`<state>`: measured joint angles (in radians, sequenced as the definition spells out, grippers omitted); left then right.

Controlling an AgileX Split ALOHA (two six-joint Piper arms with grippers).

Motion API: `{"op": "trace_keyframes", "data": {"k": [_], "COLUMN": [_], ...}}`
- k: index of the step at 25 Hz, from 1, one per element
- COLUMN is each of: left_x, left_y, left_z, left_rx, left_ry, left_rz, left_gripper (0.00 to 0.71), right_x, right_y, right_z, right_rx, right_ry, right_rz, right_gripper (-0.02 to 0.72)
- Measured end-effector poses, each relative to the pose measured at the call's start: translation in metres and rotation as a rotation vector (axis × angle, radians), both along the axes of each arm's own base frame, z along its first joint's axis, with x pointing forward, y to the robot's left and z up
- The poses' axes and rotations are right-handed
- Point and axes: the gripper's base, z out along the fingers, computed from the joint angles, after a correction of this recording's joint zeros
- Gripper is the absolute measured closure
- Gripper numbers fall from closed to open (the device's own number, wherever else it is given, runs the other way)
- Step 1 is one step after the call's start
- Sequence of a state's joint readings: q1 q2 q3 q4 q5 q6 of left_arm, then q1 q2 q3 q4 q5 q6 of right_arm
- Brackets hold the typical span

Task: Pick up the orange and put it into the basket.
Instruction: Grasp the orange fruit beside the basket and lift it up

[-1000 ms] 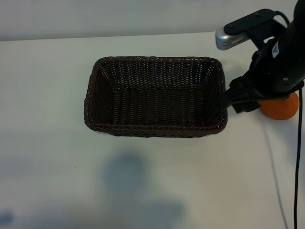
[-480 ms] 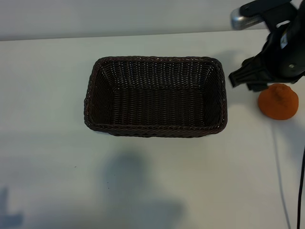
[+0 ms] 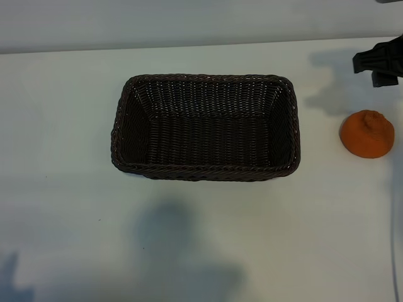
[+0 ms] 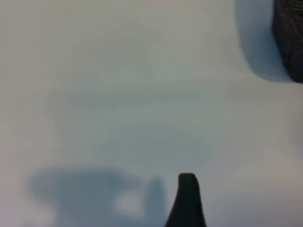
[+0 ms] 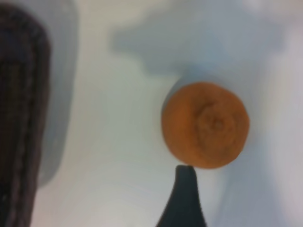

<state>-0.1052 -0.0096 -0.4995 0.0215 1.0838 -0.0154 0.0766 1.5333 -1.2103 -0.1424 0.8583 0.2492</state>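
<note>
The orange [image 3: 368,134] sits on the white table [image 3: 63,126] to the right of the empty basket [image 3: 205,170], apart from it, so it has not been picked up yet. The right gripper [image 3: 380,65] hangs at the far right edge just beyond the fruit, its jaws apart and holding nothing, probably lining up a grab, while the left gripper [image 4: 186,201] idles, also open, over bare table left of the basket. No brand, label or writing can be read anywhere.

I saw a plain white surface [image 3: 63,220] under even light, soft grey shadows lying across its near part, and a pale wall [image 3: 157,22] running along its far edge.
</note>
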Motion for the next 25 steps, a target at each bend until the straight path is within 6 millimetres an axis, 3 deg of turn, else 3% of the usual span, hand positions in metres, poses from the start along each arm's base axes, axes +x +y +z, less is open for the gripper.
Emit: {"op": "trace_keyframes", "data": {"k": [15, 20, 25], "left_x": [0.0, 0.0, 0.0], "left_y": [0.001, 0.001, 0.001], "left_z": [0.0, 0.0, 0.0], "left_rx": [0.006, 0.007, 0.007], "left_ry": [0.002, 0.002, 0.003], "left_rz": [-0.061, -0.063, -0.062], "left_gripper": [0.117, 0.117, 0.117], "right_x": [0.047, 0.052, 0.054], "right_y": [-0.006, -0.011, -0.035], "right_z": [-0.098, -0.119, -0.13], "right_rx": [0.0, -0.016, -0.001], "right_ry": [0.168, 0.205, 0.221], "right_rz": [0.004, 0.004, -0.067], "right_gripper": [0.123, 0.123, 0.123]}}
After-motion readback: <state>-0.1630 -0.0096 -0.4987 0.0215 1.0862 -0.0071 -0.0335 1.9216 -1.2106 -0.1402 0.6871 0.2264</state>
